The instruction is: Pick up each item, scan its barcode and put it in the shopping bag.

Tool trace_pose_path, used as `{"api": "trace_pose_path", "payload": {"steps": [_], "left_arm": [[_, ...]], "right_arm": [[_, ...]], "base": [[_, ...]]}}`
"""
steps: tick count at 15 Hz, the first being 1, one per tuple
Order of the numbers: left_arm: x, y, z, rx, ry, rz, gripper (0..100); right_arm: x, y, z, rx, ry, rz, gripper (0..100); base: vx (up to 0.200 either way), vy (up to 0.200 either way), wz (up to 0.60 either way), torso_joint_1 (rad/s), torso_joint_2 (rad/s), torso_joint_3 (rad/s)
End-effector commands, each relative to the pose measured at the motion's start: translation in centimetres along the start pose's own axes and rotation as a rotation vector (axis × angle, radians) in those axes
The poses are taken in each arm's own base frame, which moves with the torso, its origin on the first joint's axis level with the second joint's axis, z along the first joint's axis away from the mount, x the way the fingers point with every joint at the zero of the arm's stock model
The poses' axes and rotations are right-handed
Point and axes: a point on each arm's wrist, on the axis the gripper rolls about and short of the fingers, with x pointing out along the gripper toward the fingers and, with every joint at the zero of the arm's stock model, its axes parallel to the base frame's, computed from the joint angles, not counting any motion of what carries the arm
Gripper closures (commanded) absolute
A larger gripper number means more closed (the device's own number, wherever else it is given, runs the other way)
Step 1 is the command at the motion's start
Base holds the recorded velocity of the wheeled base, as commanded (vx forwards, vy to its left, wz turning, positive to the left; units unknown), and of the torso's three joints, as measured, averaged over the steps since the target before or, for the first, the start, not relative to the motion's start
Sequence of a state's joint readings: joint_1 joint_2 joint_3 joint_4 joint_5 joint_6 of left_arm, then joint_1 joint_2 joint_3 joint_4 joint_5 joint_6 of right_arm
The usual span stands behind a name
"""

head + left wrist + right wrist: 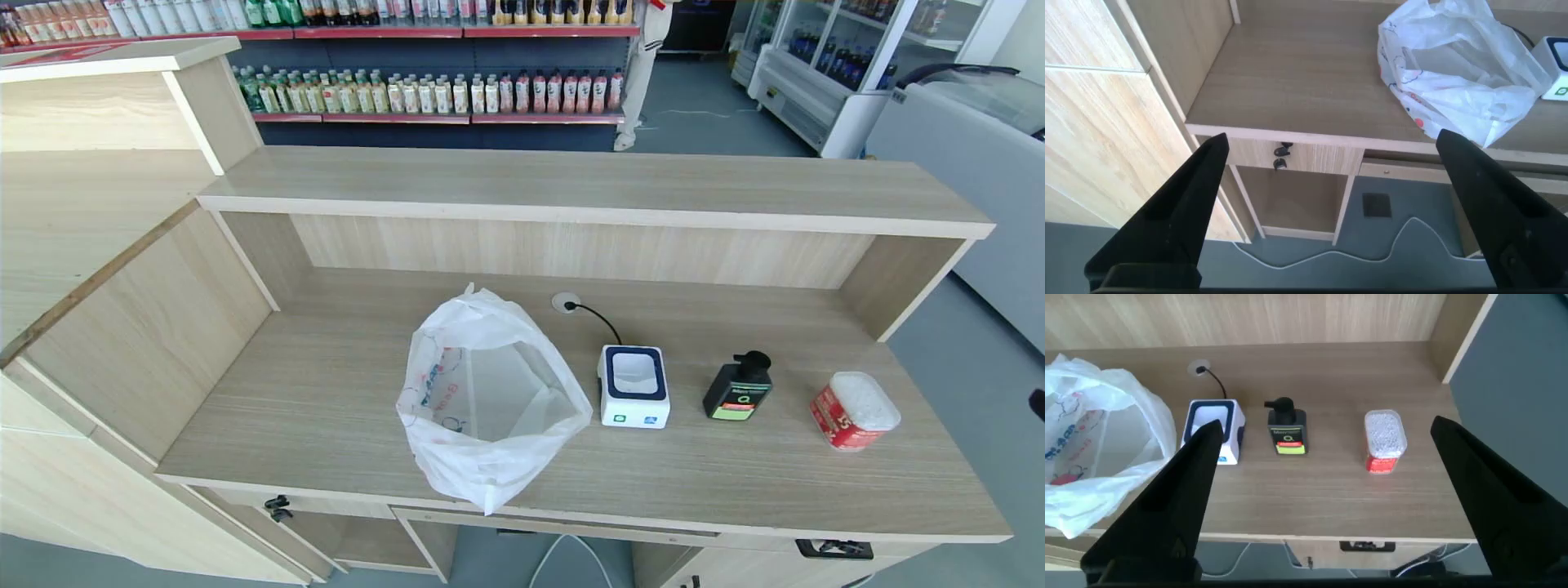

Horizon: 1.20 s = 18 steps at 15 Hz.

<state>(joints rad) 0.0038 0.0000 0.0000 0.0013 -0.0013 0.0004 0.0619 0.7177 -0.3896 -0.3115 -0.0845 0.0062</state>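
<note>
A white plastic shopping bag (490, 400) stands open on the wooden counter (326, 408), left of a white barcode scanner (633, 385). Right of the scanner stands a black pump bottle (737, 386), and farther right lies a red and white tub (853, 411). My left gripper (1331, 155) is open, held above and in front of the counter's front edge, near the bag (1458, 69). My right gripper (1323, 441) is open, well back from the counter, facing the scanner (1215, 430), the bottle (1288, 429) and the tub (1384, 440).
A raised ledge (588, 192) runs along the back of the counter, with side walls left and right. The scanner's black cable (596, 317) leads to a hole in the counter. Shelves of drinks (424, 90) stand behind. A drawer with a key (1282, 155) sits under the counter.
</note>
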Motion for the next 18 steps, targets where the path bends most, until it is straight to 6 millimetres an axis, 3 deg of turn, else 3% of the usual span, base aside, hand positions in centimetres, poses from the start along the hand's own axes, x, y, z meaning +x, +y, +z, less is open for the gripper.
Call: {"api": "trace_pose_path", "payload": {"steps": [1,8,12,18], "left_arm": [[0.0,0.0,0.0,0.0,0.0,0.001,0],[0.0,0.0,0.0,0.0,0.0,0.001,0],[0.0,0.0,0.0,0.0,0.0,0.001,0],[0.0,0.0,0.0,0.0,0.0,0.001,0]], "right_arm": [[15.4,-0.9,-1.2,-0.094,0.135,0.006,0],[14.1,-2.3,-7.6,-0.136,0.396,0.108,0],[13.4,-2.4,-9.4,-0.156,0.468,0.138,0],[15.3,-3.4,-11.5,-0.119,0.51,0.167,0]], "base": [[0.0,0.0,0.0,0.0,0.0,0.0],[0.0,0.0,0.0,0.0,0.0,0.0],[0.0,0.0,0.0,0.0,0.0,0.0],[0.0,0.0,0.0,0.0,0.0,0.0]]}}
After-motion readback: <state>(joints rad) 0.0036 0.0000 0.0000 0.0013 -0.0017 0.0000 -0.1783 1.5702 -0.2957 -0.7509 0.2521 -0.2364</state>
